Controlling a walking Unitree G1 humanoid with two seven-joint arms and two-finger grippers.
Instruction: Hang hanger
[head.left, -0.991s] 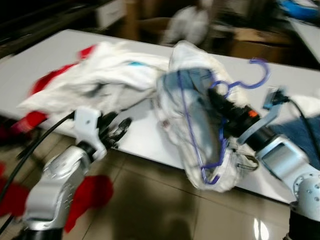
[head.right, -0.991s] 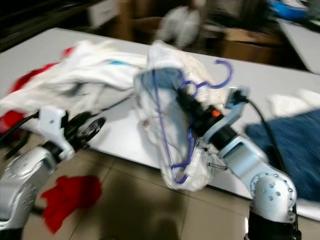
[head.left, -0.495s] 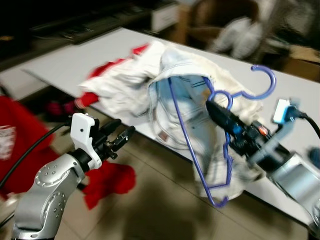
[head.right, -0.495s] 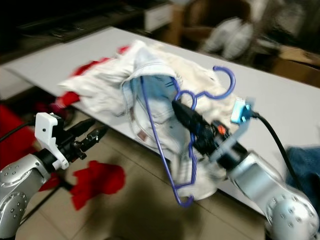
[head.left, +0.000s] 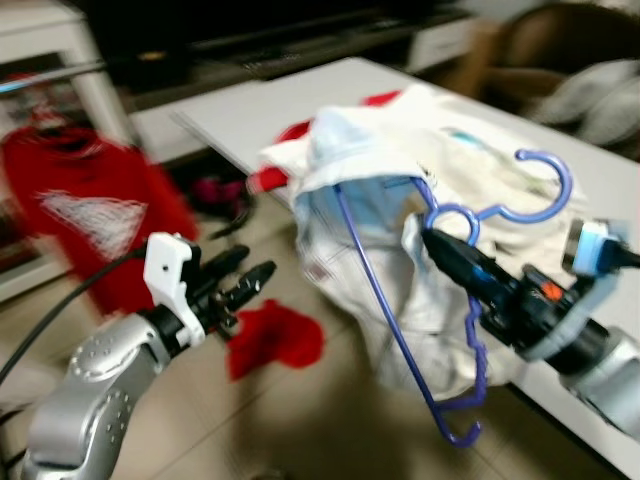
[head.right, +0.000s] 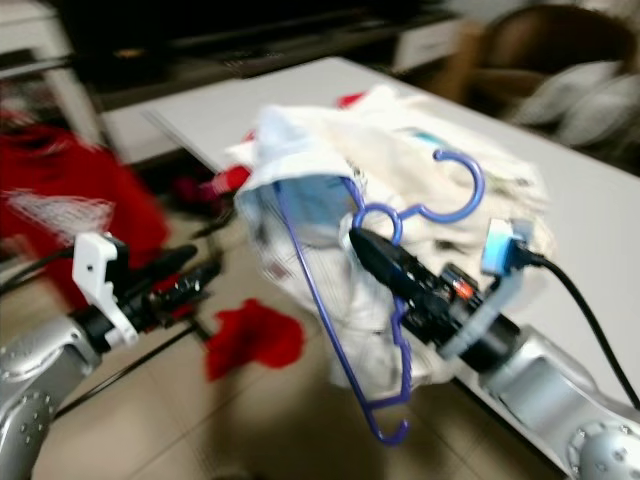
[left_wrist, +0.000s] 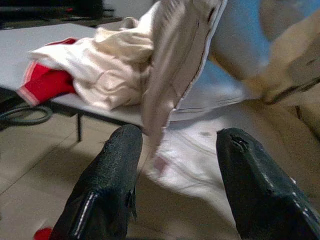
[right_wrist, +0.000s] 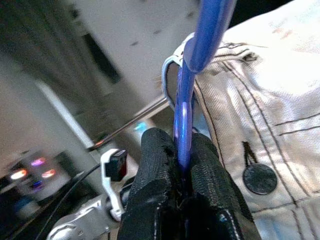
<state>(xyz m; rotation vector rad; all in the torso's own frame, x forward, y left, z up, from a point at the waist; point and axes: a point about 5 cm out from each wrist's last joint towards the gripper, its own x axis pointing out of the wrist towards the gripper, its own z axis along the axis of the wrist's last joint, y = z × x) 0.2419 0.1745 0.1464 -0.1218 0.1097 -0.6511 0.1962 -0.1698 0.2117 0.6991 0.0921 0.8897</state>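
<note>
— White table (head.left: 250, 105) runs from 10 o'clock toward 3 o'clock, heaped with pale clothes (head.left: 470, 170); tan floor tiles lie below. What does the robot hold?

— Its right gripper (head.right: 365, 243) is clamped on a blue hanger (head.left: 470, 340), fingers pinching the wire below the hook, which curls toward 1 o'clock. A whitish denim garment (head.left: 350, 225) drapes over the hanger, hanging off the table's edge.

— And the other arm?

— The left gripper (head.left: 245, 283) sits at 8 o'clock, apart from the garment, fingers (left_wrist: 107, 185) spread with nothing between them. A red rag (head.left: 275, 340) lies on the floor just beyond it; a red shirt (head.left: 90, 215) hangs at 10 o'clock.
</note>
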